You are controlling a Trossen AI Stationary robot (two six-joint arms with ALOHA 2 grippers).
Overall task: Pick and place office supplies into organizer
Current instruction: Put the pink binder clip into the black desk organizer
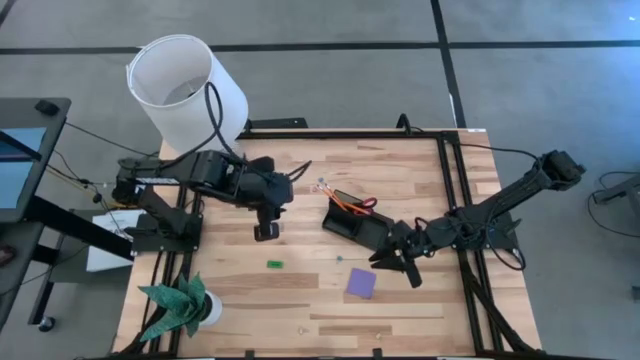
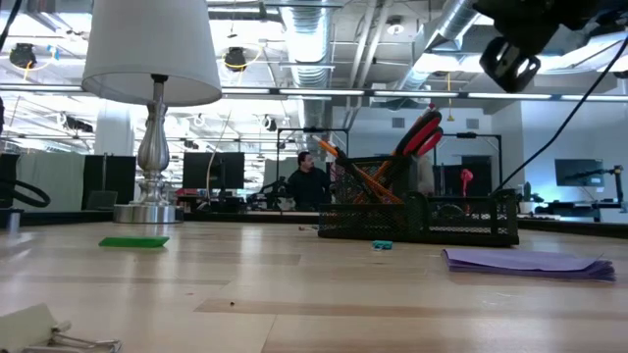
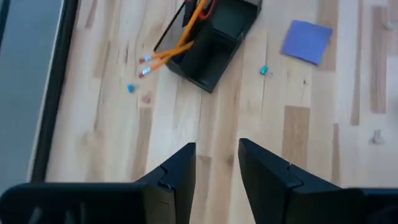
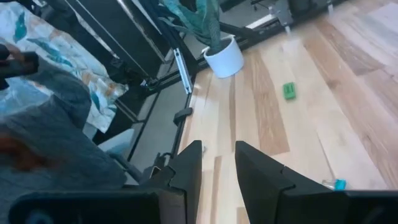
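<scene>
Organizer (image 1: 345, 220) holds pencils (image 1: 337, 197) and scissors (image 1: 366, 204); both grippers parted, empty.

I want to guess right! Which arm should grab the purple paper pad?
Probably the right one: its pincer hangs empty, right beside the purple paper pad. The left pincer is farther away.

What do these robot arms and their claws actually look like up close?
Both arms are black, built from chunky jointed segments with black cables trailing along them. The left gripper and right gripper each end in two flat, dark, blade-like fingers, with no visible markings.
</scene>
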